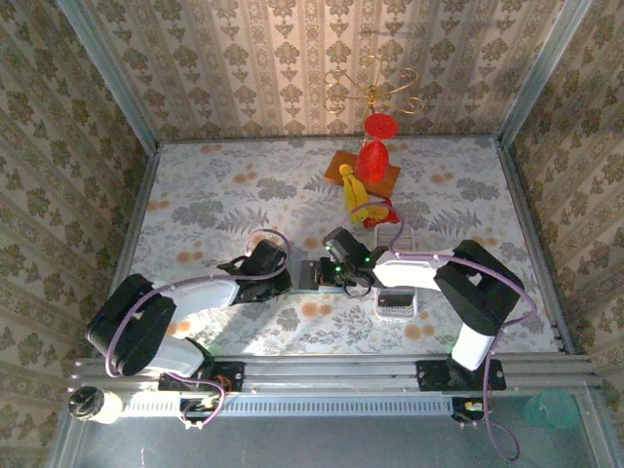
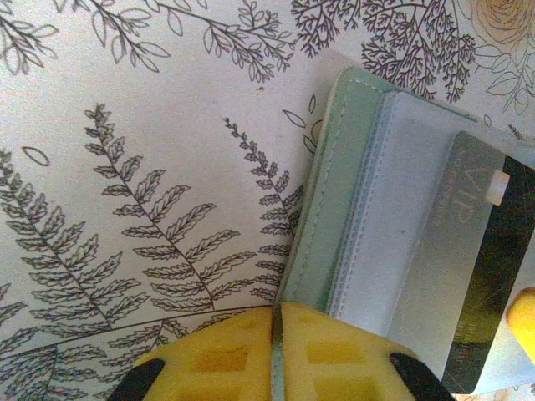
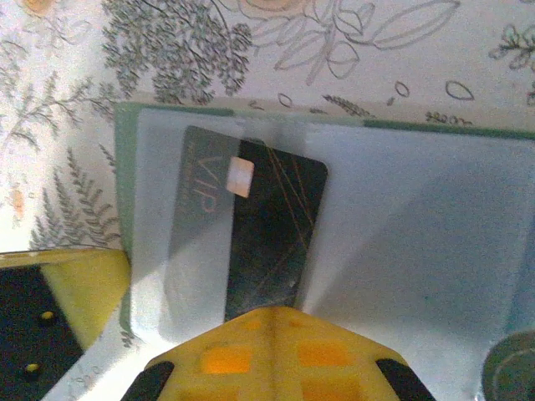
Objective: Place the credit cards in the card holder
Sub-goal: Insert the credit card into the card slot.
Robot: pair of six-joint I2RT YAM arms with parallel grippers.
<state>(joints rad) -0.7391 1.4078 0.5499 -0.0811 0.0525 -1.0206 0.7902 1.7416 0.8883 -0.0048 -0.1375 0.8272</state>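
The sage-green card holder [image 2: 334,217] lies open on the leaf-patterned cloth, its clear sleeves facing up. My left gripper [image 2: 276,313] is shut on the holder's near green edge. A dark credit card marked VIP [image 3: 267,242] sits partly under a clear sleeve [image 3: 401,234]: its left part is covered and its black right part is bare. My right gripper [image 3: 272,313] is shut, its yellow tips against the card's near edge. From above, both grippers [image 1: 292,273] [image 1: 331,263] meet over the card holder [image 1: 310,275] at mid-table.
A red ornament [image 1: 372,156] and a yellow banana-like thing [image 1: 356,190] stand on an orange board at the back centre. A white tray [image 1: 397,304] lies under my right arm. Metal rails edge the table on both sides.
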